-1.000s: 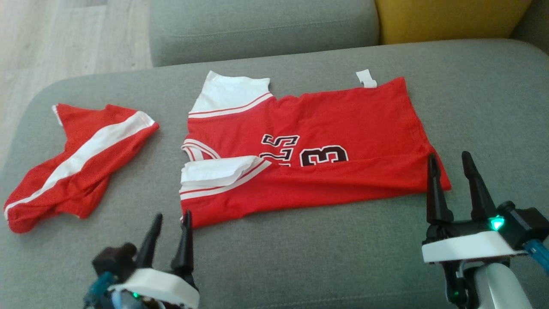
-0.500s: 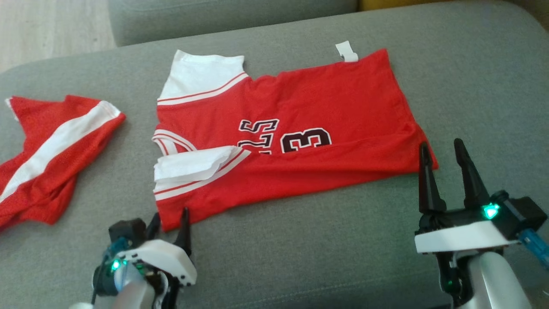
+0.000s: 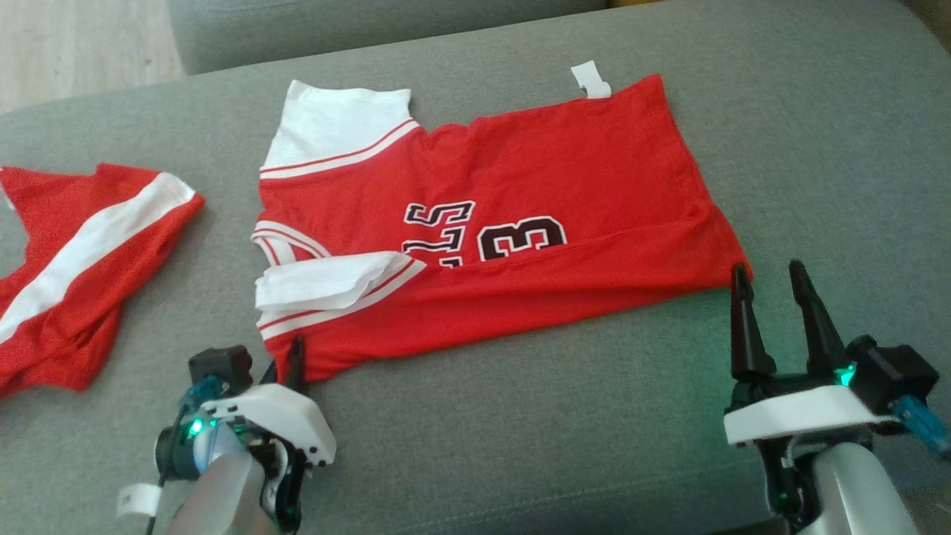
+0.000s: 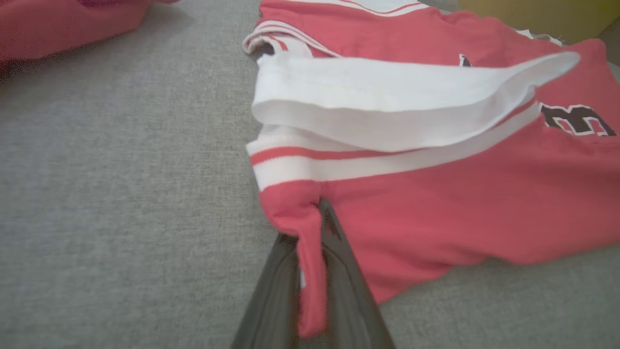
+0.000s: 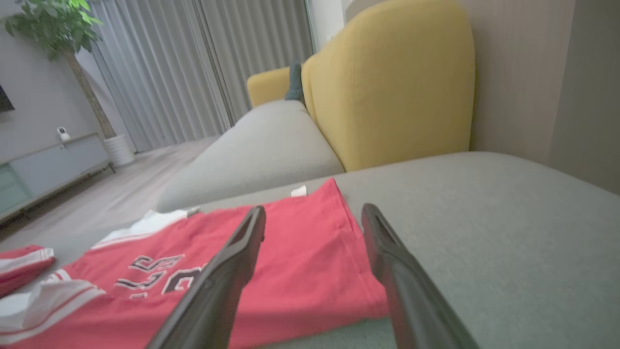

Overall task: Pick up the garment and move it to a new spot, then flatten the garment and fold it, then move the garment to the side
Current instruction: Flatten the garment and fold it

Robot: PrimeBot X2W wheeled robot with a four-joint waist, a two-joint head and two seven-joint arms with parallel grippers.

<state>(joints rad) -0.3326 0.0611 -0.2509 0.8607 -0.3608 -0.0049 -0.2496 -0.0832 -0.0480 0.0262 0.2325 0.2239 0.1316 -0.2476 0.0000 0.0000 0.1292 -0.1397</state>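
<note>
Head view: the red jersey (image 3: 520, 215) lies partly folded on the grey sofa (image 3: 557, 446). Left wrist view: my left tool (image 4: 319, 213) pinches its near corner. Right wrist view: my right tool (image 5: 314, 209) hangs spread beside the hem. Folding looks unfinished; moving aside remains.

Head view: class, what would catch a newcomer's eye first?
The red jersey with black numbers lies spread across the grey sofa. The left gripper is shut on its near-left corner, while the right gripper stands open at the near-right corner. A second red garment lies at the far left.
</note>
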